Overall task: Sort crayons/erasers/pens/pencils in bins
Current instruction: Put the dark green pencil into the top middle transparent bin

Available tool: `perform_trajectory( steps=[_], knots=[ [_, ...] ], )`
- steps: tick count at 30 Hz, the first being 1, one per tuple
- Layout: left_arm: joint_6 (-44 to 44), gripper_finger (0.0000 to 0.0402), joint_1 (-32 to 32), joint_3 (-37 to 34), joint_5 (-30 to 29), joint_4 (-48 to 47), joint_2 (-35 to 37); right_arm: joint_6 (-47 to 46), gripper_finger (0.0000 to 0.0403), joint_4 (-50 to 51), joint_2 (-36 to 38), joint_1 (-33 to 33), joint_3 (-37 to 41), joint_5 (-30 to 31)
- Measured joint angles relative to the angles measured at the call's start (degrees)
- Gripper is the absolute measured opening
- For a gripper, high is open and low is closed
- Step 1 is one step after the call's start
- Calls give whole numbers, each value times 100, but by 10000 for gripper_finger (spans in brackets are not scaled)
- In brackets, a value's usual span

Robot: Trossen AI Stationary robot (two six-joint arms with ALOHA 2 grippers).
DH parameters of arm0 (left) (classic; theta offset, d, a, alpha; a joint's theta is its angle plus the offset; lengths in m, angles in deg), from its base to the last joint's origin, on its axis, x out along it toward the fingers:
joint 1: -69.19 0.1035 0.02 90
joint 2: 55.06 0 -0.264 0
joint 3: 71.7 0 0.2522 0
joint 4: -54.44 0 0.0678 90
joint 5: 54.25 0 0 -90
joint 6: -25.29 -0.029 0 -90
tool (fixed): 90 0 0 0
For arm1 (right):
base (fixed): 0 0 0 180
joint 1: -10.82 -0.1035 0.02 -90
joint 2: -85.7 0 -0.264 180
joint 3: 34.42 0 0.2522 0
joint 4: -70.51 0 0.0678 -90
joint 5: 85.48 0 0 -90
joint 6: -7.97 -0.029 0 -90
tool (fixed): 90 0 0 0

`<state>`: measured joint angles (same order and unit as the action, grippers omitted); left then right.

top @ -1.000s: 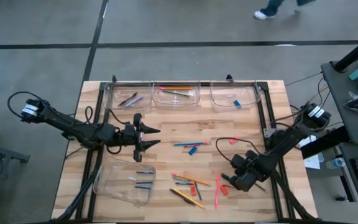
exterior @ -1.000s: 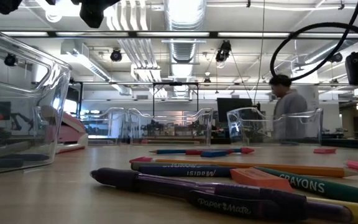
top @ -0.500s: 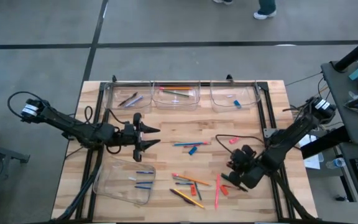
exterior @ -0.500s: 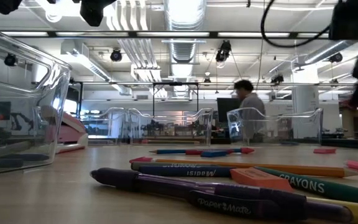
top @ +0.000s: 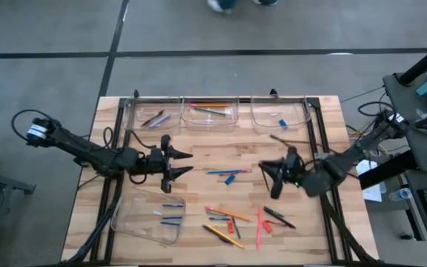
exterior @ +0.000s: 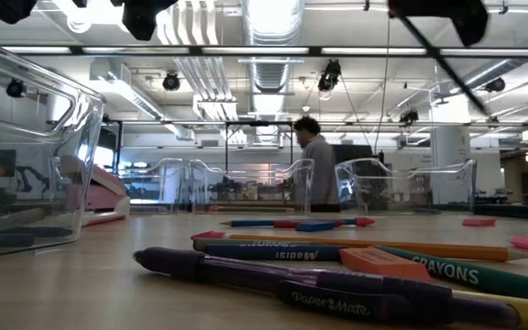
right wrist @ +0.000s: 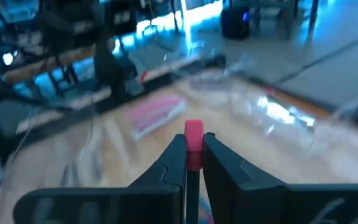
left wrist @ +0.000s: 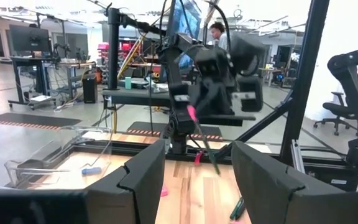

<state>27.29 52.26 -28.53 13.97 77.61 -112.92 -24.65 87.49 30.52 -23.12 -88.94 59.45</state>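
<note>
The right gripper hangs above the worktop's right half, raised off the wood, its two dark fingers pinched together on a slim stick with a pink eraser tip. In the left wrist view that stick shows as a dark pencil, hanging steeply with the pink tip uppermost and its point slanting downward. In the high view its long axis runs roughly from the worktop's far edge toward the near one.

Three clear bins sit in a row along the far edge. The far-left bin already holds dark slim sticks, but this pencil probably belongs in the middle bin; the far-left bin lies away from the right gripper, toward the far left corner. The middle bin holds an orange pencil and a green one, and the far-right bin, with a blue item in it, is the closest to the gripper. A fourth bin with blue crayons sits by the near left corner.

The left gripper waits over the left half with its fingers spread wide and empty, nearer the far-left bin than the right gripper is.

Loose pencils, pens and a red eraser lie unsorted near the near edge.
</note>
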Motion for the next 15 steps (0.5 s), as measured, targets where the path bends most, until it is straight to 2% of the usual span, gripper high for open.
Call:
perform_trajectory(
  steps=[3, 7, 9, 15],
  knots=[
    [-2, 173, 19, 2, -4, 173, -125, 902, 29, -891, -4, 699, 3, -705],
    [-159, 173, 19, 22, -4, 187, -178, 1722, 29, -1889, -65, 1917, 4, -2449],
    [-195, 173, 15, 22, -89, 163, -112, 2031, 29, -1984, -86, 2526, -49, -3120],
    [-105, 173, -7, -20, -253, -40, 113, 2437, 29, -2130, -413, 4258, -504, -4072]
  ],
)
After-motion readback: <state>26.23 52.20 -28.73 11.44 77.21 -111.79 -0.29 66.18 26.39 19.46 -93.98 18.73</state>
